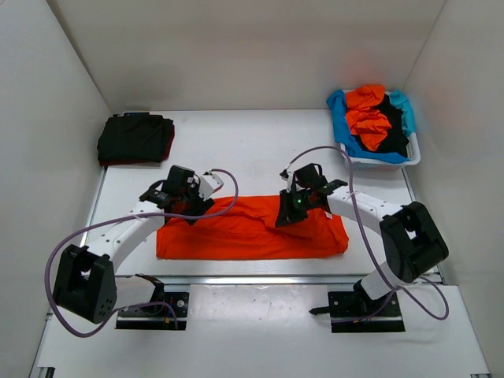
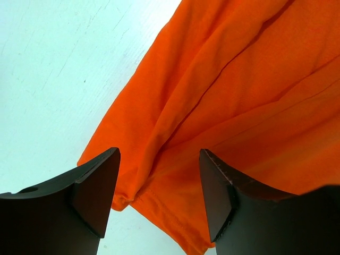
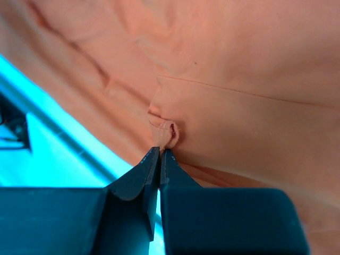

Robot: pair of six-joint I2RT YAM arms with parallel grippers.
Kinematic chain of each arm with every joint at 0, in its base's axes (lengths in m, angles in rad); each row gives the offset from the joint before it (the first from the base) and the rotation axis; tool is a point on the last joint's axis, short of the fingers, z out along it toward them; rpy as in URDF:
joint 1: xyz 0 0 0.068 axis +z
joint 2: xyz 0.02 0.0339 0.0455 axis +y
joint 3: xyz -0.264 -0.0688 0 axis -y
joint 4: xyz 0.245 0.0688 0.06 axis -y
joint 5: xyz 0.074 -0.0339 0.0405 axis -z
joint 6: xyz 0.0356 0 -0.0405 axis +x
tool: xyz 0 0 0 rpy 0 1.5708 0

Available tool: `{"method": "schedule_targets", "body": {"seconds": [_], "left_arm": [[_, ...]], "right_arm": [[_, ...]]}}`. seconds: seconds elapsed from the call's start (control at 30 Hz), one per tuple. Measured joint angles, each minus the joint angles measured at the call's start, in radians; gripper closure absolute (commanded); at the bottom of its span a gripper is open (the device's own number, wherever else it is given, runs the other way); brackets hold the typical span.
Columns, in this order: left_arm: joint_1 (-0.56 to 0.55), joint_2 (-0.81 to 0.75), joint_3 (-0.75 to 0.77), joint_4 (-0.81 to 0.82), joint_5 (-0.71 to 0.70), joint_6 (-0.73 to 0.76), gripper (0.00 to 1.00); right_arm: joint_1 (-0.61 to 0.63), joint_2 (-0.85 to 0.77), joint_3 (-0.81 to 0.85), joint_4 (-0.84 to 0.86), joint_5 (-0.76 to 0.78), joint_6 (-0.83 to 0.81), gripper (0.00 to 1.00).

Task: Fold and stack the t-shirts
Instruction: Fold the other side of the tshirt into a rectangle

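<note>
White tabletop [image 1: 252, 150] between pale walls, with the bright orange cloth t-shirt [image 1: 244, 232] lying flat as a long band near the front centre, between my two arms. Risk as I judge it: my right gripper [image 3: 160, 154] has only a tiny pucker of cloth, maybe just the top layer, so a lift could slip it out or peel layers apart, and with one side unheld the band would drag skewed. Right jaws are pressed together on that orange pinch; left gripper [image 2: 159, 180] stands wide over the shirt's left edge, gripping nothing.
</note>
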State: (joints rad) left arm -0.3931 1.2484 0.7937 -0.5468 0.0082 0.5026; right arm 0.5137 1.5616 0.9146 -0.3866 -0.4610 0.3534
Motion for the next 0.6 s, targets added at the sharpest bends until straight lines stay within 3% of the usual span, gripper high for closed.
{"method": "schedule_targets", "body": {"seconds": [0.07, 0.1, 0.17, 0.23, 0.4, 0.53, 0.6], "left_arm": [[-0.004, 0.0, 0.0, 0.002, -0.002, 0.005, 0.28], [-0.006, 0.0, 0.0, 0.002, -0.002, 0.006, 0.28], [-0.012, 0.0, 0.0, 0.002, -0.003, 0.01, 0.27], [-0.024, 0.0, 0.0, 0.002, -0.004, 0.015, 0.25], [-0.065, 0.0, 0.0, 0.003, -0.016, 0.034, 0.24], [-0.094, 0.007, 0.007, 0.01, -0.035, 0.052, 0.22], [-0.099, 0.012, 0.009, 0.021, -0.056, 0.054, 0.19]], "right_arm": [[0.01, -0.024, -0.031, 0.008, -0.018, 0.018, 0.98], [0.011, -0.031, -0.044, 0.012, -0.023, 0.024, 0.89], [0.011, -0.036, -0.066, 0.014, -0.035, 0.039, 0.49], [0.012, -0.037, -0.081, 0.013, -0.05, 0.04, 0.34], [0.015, -0.058, -0.084, 0.014, -0.083, 0.031, 0.29], [-0.013, -0.161, -0.082, 0.009, -0.058, 0.028, 0.42], [-0.064, -0.228, -0.082, -0.001, -0.026, 0.04, 0.42]]}}
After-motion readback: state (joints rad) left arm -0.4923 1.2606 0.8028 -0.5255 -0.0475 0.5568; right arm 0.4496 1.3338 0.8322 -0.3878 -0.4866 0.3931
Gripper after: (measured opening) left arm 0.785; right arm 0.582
